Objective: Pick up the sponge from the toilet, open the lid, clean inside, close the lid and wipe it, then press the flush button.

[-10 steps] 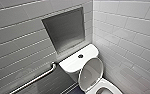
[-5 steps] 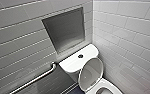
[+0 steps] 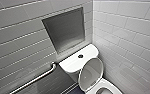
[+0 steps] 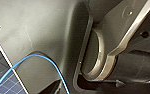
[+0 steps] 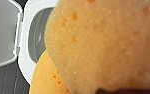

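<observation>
The toilet [image 3: 74,64] stands in the corner of a grey-tiled room, its bowl cut off by the lower edge of the head view. The lid [image 3: 91,73] is raised and leans back against the cistern. The flush button [image 3: 80,56] sits as a small dark round spot in the middle of the cistern top. A recessed niche [image 3: 64,30] is set in the wall above, and a metal grab bar [image 3: 36,79] runs along the wall beside the cistern, its far end cut off. In the right wrist view the sponge [image 5: 103,45] looms large, orange-yellow and pitted, just above the open bowl. It covers most of the bowl's rim. The right hand is clamped on the sponge, though its fingers are hidden behind the foam. The left wrist view shows the robot's own dark body, a thin blue cable [image 4: 41,57] and a corner of tiled floor [image 4: 1,80]. Whether the left hand is apart or together cannot be told.
</observation>
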Available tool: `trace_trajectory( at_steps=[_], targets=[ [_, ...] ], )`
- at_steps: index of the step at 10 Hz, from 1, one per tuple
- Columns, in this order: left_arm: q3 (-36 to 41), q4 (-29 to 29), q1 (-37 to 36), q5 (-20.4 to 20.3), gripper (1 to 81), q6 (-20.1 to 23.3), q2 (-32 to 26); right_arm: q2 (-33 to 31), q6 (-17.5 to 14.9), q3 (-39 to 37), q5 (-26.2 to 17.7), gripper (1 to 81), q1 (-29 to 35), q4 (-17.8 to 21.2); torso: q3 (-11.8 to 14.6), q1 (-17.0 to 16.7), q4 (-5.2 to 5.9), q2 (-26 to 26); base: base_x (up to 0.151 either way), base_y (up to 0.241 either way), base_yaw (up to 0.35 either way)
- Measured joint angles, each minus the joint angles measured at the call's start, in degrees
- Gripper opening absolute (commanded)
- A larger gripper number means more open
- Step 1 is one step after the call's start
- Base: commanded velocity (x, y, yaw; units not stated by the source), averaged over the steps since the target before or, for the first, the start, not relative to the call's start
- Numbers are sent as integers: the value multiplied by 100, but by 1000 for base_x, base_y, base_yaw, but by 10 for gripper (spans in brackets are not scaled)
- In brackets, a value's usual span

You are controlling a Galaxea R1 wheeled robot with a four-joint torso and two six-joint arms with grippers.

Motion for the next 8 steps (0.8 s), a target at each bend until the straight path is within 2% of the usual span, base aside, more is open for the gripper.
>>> trace_trajectory(
  at_steps=[2,3,4,6,8],
  targets=[
    [0,78,0,0,811,-2,0,-18,-99,252,-308,10,-245,-6,0,0,0,0,0,0,0],
    [2,122,0,2,811,0,-1,-66,-146,401,-723,10,-194,-20,0,0,0,0,0,0,0],
    [5,127,0,0,811,0,0,-73,-185,540,-959,10,-63,-46,0,0,0,0,0,0,0],
    [7,130,1,0,811,-2,-1,-190,-185,812,-1430,10,658,-66,0,0,0,0,0,0,0],
    [7,133,0,-4,811,-2,-1,-368,-240,953,-1690,10,1274,-77,0,0,0,0,0,0,0]
  ],
)
